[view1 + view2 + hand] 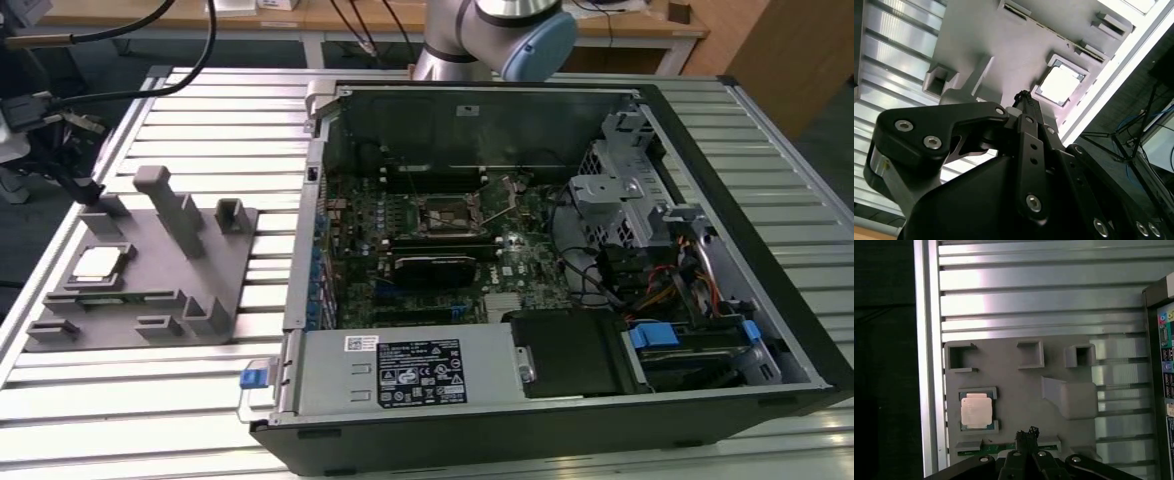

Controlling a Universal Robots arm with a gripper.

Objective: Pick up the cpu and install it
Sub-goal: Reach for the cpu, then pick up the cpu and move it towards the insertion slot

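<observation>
Since the cpu (99,263) lies flat in its pocket on the grey holder block (160,300), at the exterior view's left and well apart from the open computer case (801,330), the step in hand looks to be the pick, with nothing lifted yet. The socket (445,213) sits near the middle of the green board inside the case. Block and case both rest on a ribbed metal table (200,130). Behind them the arm (494,30) rises, with a wooden desk (334,18) and hanging cables beyond.

In the second wrist view the gripper (1023,96) hangs above the block, its two fingers pressed together at the tips and pinching nothing. The cpu (1060,83) shows just past the tips, apart from them. To do the pick well, I judge, the fingers should spread wider than the chip, centre over it and come down square, taking opposite edges rather than the shiny top. The pocket's low lips leave little room, so a skewed descent could catch them or tip the thin chip. Past the table's edge are a dark floor, stand legs and cables.

In the first wrist view the gripper (1027,432) sits beside the pocket, not over the cpu (976,410), so it needs shifting sideways before any descent. The table's slats glare brightly, and the case's edge (1164,340) stands near the block.
</observation>
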